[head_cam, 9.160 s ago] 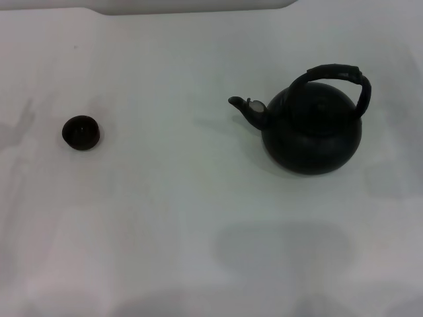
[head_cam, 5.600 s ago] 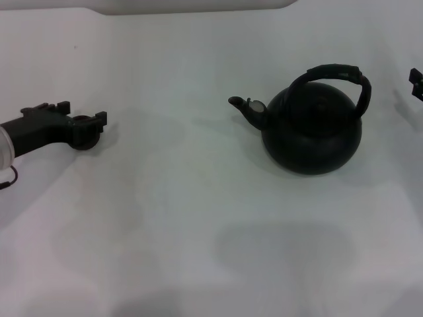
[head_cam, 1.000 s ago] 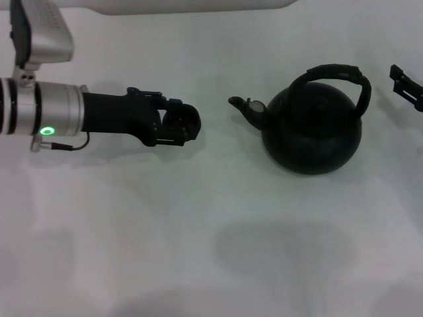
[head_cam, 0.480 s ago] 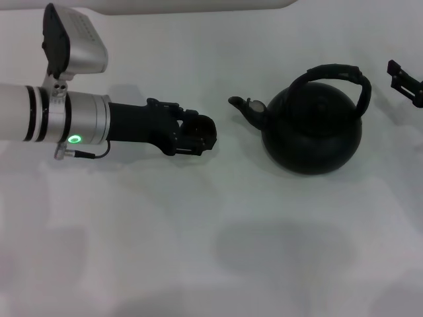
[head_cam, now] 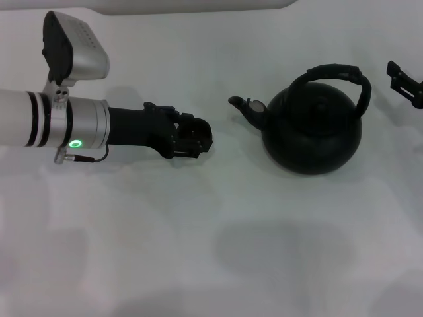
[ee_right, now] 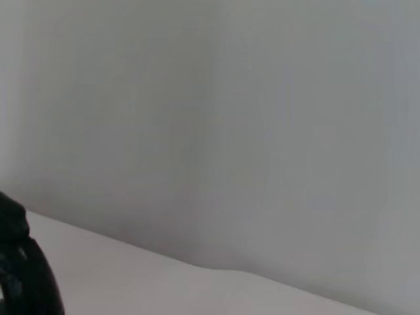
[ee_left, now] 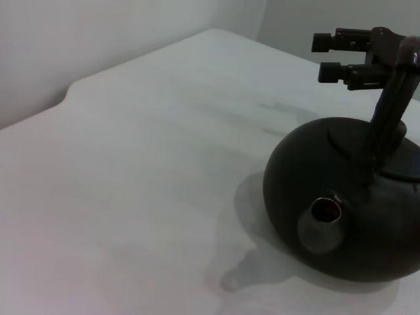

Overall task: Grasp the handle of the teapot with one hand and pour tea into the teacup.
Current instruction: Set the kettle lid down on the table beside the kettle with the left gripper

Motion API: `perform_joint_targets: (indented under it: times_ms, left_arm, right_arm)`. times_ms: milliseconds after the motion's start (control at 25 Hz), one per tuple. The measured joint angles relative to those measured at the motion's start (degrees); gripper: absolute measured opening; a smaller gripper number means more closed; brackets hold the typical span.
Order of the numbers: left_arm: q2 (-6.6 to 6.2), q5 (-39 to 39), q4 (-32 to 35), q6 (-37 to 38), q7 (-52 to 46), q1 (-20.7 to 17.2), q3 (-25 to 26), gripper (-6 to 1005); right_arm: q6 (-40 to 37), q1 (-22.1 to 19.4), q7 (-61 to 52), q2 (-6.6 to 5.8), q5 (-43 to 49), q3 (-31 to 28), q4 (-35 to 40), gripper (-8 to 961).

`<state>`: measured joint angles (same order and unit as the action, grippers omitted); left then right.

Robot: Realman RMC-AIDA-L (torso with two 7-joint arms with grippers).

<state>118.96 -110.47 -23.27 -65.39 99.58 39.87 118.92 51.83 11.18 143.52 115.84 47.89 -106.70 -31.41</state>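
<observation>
the left gripper (head_cam: pixel 197 137), a black claw on the end of a long silver-and-white arm, is reaching in from the robot's left and sitting low over the white table (head_cam: pixel 198 231). its fingers are closing snugly around the tiny round dark brown-black teacup (head_cam: pixel 200 134), which is showing as a dark rounded shape between them. whether the cup is resting on the table or hanging just above it is not clear. a green light is glowing on the silver wrist section behind the claw.

just to the right of the held cup, with a gap of bare table between them, the large round-bellied matte black teapot (head_cam: pixel 312 134) is standing upright. its short curved spout with the pale tip (head_cam: pixel 248 107) is pointing toward the cup. in the left wrist view the spout's open mouth is facing the camera, and the pot is casting a soft shadow on the table.

the thick black arched bail handle (head_cam: pixel 334 74) is looping over the top of the pot, and nothing is touching it.

the right gripper (head_cam: pixel 404 82) is hovering at the far right edge of the head view, beside the handle and apart from it. in the left wrist view its two black fingers (ee_left: pixel 341 41) are standing apart with a clear gap, gripping nothing.
</observation>
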Motion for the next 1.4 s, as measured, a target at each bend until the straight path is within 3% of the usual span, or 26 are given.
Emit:
perform_joint_targets:
  times_ms: [480, 1400]
  left_arm:
    - [0.25, 0.5, 0.2, 4.1, -0.7, 0.1, -3.5, 693]
    - [0.22, 0.6, -0.1, 4.4, -0.6, 0.3, -3.6, 711]
  right_arm:
    - [0.5, 0.0, 0.0, 0.0, 0.0, 0.1, 0.2, 799]
    - [0.5, 0.0, 0.4, 0.0, -0.5, 0.0, 0.2, 799]
